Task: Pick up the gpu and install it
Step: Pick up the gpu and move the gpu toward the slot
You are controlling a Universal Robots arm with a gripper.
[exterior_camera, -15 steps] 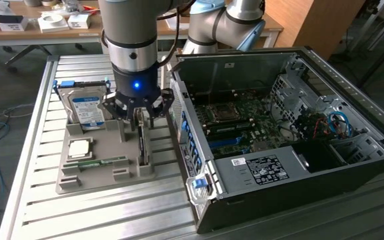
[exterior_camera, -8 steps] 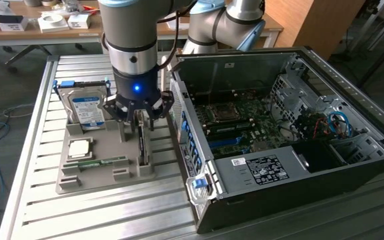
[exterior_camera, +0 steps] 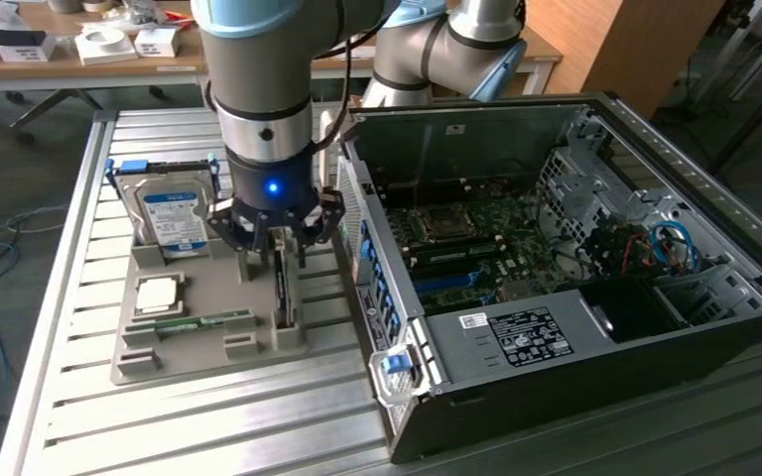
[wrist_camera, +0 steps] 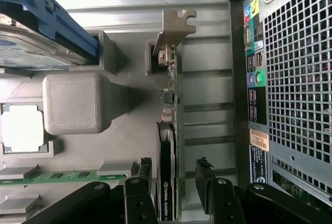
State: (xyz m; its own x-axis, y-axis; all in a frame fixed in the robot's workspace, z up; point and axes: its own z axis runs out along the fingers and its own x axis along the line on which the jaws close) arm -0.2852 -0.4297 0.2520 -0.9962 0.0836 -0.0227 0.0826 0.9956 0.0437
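Holder: the grey holder (exterior_camera: pixel 156 365) lies on the table (exterior_camera: pixel 195 426). It has pockets and slots, I think so that each part waits at a known place.
Hard drive: the hard drive (exterior_camera: pixel 170 213) stands upright at the holder's far end, on the exterior view's left side of the holder.
Chip: the processor chip (exterior_camera: pixel 156 295) lies flat in a pocket in the holder's middle.
Memory stick: the memory stick (exterior_camera: pixel 193 321) lies along the holder's near part.
Gpu: the gpu (exterior_camera: pixel 281 297) stands on its long edge in a slot at the holder's edge on the exterior view's right. Its metal bracket (wrist_camera: pixel 176 27) is at the far end. Probably it stands so that both flat faces are free for a grip from above.
Gripper: the gripper (exterior_camera: pixel 275 256) is over this slot of the holder. The jaws are apart, one at each side of the gpu's upper edge, and not clamped on it.
Arm: the wrist is vertical and points straight down at the holder.
Computer case: the computer case (exterior_camera: pixel 554 297) lies open just beside the holder, on the exterior view's right. The gpu is not yet inside.
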